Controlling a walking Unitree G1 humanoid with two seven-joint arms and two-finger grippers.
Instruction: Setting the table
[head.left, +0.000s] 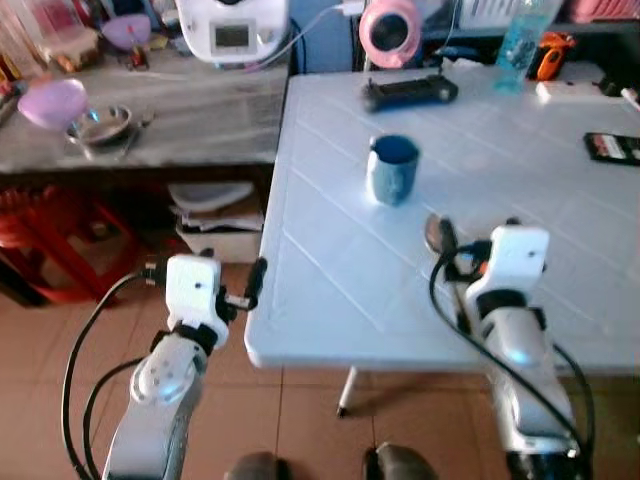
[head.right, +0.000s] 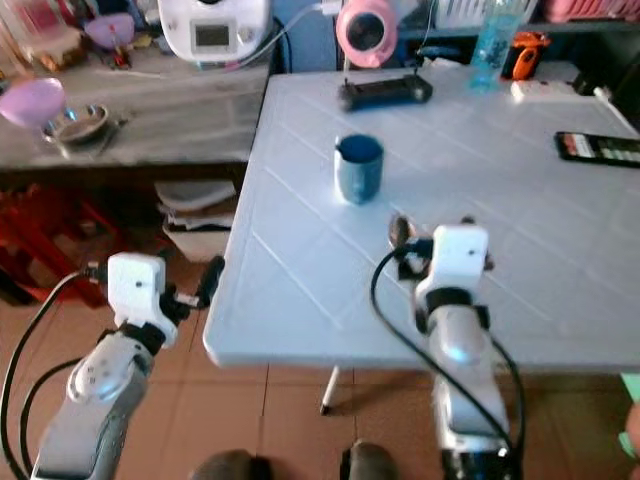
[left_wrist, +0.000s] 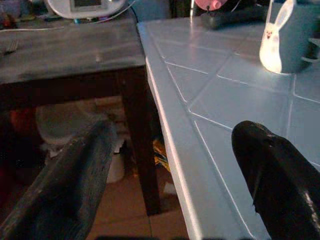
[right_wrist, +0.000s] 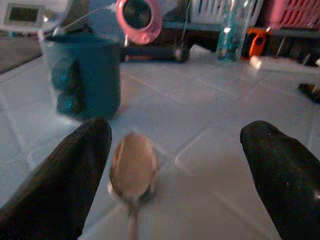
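Oval metal spoon (right_wrist: 132, 172) on ribbed table (head.left: 330, 270)

No text, label, brand or number can be read on anything in these views.

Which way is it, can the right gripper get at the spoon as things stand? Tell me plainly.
Probably yes. The right gripper hangs open over the white table, and the spoon lies on the table between its two fingers, with nothing over it. The blue mug stands further back, apart from the spoon.
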